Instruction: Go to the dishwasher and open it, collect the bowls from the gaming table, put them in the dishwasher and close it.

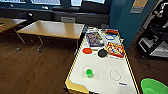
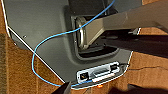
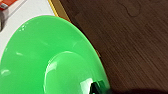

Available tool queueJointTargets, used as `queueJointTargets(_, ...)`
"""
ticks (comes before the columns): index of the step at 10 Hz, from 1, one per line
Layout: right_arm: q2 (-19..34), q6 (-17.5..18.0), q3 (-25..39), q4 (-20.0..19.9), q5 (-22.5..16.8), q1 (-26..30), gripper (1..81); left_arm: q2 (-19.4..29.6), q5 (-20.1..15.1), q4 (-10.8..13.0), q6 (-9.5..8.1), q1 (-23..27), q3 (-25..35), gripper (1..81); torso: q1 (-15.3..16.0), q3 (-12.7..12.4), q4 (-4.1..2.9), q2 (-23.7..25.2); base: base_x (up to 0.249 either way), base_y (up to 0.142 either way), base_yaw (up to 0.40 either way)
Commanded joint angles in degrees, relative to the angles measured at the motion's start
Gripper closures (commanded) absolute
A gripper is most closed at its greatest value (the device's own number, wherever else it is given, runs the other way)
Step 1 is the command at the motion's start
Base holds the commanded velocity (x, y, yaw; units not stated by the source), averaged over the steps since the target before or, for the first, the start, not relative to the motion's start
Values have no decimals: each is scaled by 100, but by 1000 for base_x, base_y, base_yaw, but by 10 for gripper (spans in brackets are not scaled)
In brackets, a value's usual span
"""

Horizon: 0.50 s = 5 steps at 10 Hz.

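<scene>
One green bowl (image 3: 52, 57) held at rim by right pincer (image 3: 96, 88), off bench (image 1: 105, 80) near corner. Small green cup (image 1: 89, 73) stands near front left corner of bench. Keep bowl level; clear yellow edge. Left pincer state: cannot tell.

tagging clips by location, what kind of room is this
Probably a break or games room in an office. A white-topped gaming table with a yellow frame holds boxed games; a plain wooden table stands beside it and a dark sofa lines the far wall.
</scene>
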State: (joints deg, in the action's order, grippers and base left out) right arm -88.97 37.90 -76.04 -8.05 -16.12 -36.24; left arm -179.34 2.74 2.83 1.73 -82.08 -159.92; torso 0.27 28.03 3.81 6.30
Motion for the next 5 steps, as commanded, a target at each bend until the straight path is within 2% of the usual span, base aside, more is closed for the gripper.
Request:
queueJointTargets(1,17,-212,47,1357,1012,-2083,811,-41,-397,16,55,3,22,10,0,0,0,0,0,0,0)
queueJointTargets(2,-115,-354,100,1499,1181,-2435,811,-41,-397,25,55,3,21,10,0,-2,0,0,0,0,0)
queueJointTargets(3,-212,-371,108,1525,1181,-2664,811,-33,-397,16,55,3,13,10,0,-2,0,0,0,0,0)
queueJointTargets(4,-395,-544,109,1465,1301,-2988,811,-24,-397,16,55,3,13,10,0,-2,0,0,0,0,0)
queueJointTargets(5,-520,-749,135,1411,1761,-3472,811,-24,-406,16,55,3,13,10,0,-2,0,0,0,0,0)
